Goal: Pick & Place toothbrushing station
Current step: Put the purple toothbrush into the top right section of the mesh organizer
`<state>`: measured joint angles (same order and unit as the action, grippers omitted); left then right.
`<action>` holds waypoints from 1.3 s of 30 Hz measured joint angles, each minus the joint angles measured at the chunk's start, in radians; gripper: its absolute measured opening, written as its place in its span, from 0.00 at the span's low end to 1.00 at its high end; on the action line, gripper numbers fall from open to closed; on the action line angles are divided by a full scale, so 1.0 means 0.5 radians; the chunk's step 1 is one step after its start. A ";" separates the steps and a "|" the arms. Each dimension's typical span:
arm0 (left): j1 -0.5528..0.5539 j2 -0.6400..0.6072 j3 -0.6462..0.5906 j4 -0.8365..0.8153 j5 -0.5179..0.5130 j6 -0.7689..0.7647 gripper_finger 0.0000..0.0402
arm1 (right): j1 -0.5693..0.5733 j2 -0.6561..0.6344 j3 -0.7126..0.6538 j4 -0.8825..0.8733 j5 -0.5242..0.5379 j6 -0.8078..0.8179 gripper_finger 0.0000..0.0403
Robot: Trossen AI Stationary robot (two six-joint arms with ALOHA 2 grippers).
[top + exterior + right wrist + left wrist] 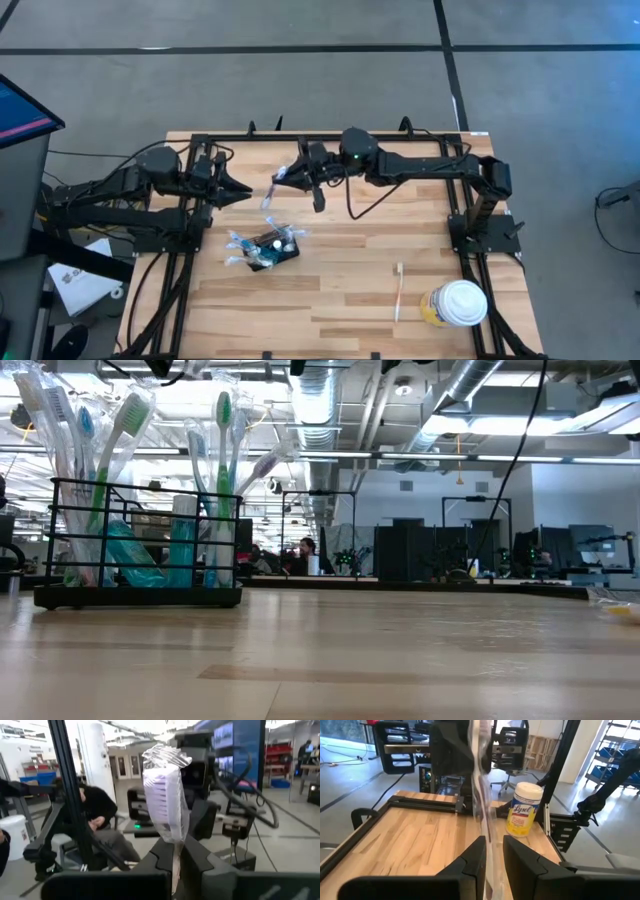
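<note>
The right tool (175,851) is clenched on a wrapped toothbrush (165,805) above the bench (340,290), the left tool (493,852) slightly open just short of it. Steady it, then lower it upright into the toothbrushing station (270,250) mid-bench.

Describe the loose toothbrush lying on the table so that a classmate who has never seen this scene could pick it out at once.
Start at the wooden table and find the white-lidded yellow wipes canister near its right front corner. Just left of the canister lies a pale toothbrush, flat on the bare wood. Unlike the brushes standing in the black wire holder, it lies alone and flat.
</note>
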<state>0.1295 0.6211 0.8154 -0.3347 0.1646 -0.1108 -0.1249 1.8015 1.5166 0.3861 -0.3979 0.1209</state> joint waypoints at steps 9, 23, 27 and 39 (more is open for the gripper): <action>0.000 0.000 0.000 -0.005 0.001 0.002 0.15 | 0.043 -0.001 0.001 -0.243 0.000 -0.151 0.01; 0.000 0.001 0.000 -0.006 0.002 0.002 0.15 | 0.142 0.000 0.001 -0.525 0.097 -0.356 0.01; 0.000 0.001 0.000 -0.006 0.002 0.002 0.15 | 0.172 0.038 0.001 -0.565 0.118 -0.388 0.01; 0.000 0.001 0.000 -0.008 0.002 0.002 0.15 | 0.171 0.176 -0.002 -0.615 0.122 -0.392 0.01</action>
<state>0.1295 0.6216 0.8154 -0.3386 0.1654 -0.1097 -0.0396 1.8896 1.5158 0.0784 -0.3367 -0.0752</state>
